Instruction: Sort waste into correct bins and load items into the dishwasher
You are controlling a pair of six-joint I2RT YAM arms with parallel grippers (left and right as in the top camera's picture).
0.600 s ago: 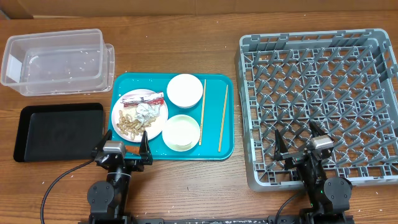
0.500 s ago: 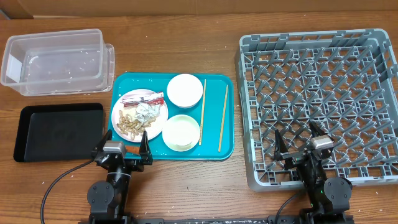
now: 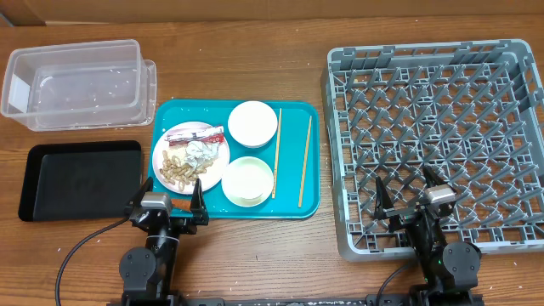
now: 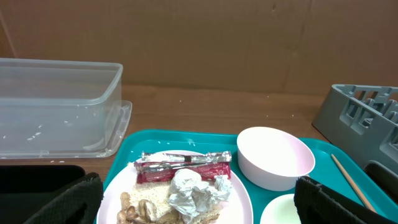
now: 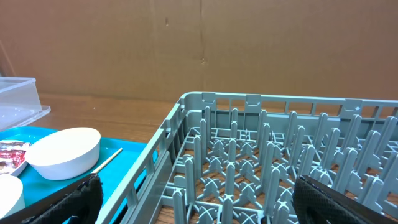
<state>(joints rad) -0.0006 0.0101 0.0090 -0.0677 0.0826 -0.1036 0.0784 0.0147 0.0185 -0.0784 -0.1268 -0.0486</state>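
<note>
The left tool (image 3: 167,201) is sitting wide open, holding nothing, and the plate (image 3: 159,161) of scraps is lying just ahead of it. The right tool (image 3: 406,194) is gaping open over the grey rack (image 3: 425,53).

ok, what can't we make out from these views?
- Plate, left wrist: near half cut off by bottom edge.
- Second bowl, left wrist: only a sliver above bottom edge.
- Black tray, left wrist: only a strip at the left edge.
- Rack, right wrist: right side cut off by frame edge.
- Orange bit, overhead: too small to identify.
</note>
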